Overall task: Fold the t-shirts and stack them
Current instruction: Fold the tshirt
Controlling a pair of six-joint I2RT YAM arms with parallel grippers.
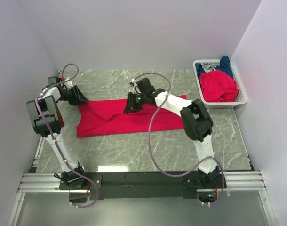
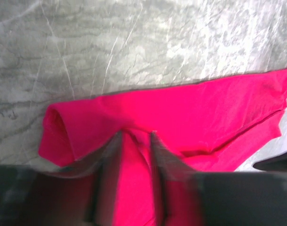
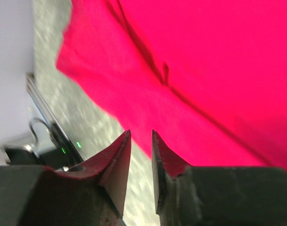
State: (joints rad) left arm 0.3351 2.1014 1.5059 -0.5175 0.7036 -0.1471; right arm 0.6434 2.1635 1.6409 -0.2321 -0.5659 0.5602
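Observation:
A bright red t-shirt point(image 1: 110, 123) lies folded into a long band across the middle of the marble table. My left gripper point(image 1: 81, 100) hovers at the band's left end. In the left wrist view its jaws stand a little apart point(image 2: 136, 134), with a ridge of the red cloth point(image 2: 190, 108) showing in the gap. My right gripper point(image 1: 130, 108) hangs over the band's far edge near its middle. The right wrist view shows it open point(image 3: 141, 133), nothing between its fingers, and the red cloth point(image 3: 204, 56) just beyond the tips.
A white mesh basket point(image 1: 223, 105) stands at the back right corner and holds a crumpled red t-shirt point(image 1: 219, 84) and a dark blue t-shirt point(image 1: 224, 63). Walls close in the table on the left, back and right. The right arm's cable loops over the near part of the table.

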